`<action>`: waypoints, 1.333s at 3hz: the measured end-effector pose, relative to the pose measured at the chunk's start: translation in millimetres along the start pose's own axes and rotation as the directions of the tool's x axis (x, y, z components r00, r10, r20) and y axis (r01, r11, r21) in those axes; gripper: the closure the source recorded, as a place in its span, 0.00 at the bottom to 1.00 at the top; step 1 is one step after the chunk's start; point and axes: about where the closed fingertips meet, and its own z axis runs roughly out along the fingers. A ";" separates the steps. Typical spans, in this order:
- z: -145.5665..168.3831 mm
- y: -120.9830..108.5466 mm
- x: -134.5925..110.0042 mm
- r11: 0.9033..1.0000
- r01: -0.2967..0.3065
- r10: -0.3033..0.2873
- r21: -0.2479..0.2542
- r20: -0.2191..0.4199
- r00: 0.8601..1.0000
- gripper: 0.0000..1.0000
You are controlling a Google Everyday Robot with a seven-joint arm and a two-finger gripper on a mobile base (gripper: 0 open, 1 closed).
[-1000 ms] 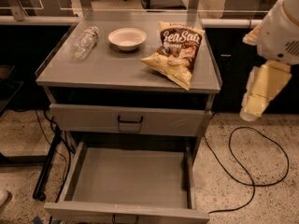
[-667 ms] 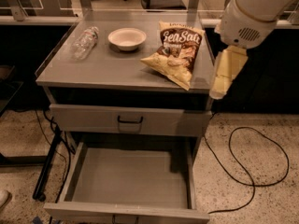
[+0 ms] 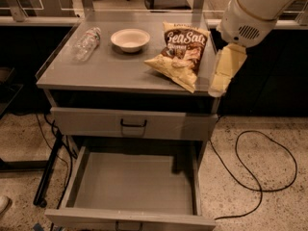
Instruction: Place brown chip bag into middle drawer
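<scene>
The brown chip bag (image 3: 180, 52), brown and yellow with white "Sea Salt" lettering, lies flat on the right part of the grey cabinet top (image 3: 108, 71). The middle drawer (image 3: 134, 183) is pulled out below, with a bare grey floor and nothing in it. My gripper (image 3: 217, 88) hangs pointing down at the cabinet's right edge, just right of the bag's lower corner and well above the level of the top. It holds nothing that I can see. The white arm housing (image 3: 255, 8) is above it.
A white bowl (image 3: 130, 38) and a clear plastic bottle (image 3: 87, 43) lie on the cabinet top, left of the bag. A shut drawer front with a black loop handle (image 3: 133, 124) sits above the open drawer. A black cable (image 3: 260, 170) loops on the floor at the right.
The arm and gripper have swung left from the far right to the cabinet's right edge beside the bag. The bag, bowl, bottle and drawer have not moved.
</scene>
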 end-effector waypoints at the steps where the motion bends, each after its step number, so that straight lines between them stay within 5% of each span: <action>1: 7.2 -27.8 -15.1 1.000 0.000 -0.001 0.029 0.020 1.000 0.00; 4: 52.5 -93.5 -41.8 1.000 0.004 -0.005 0.028 0.025 1.000 0.00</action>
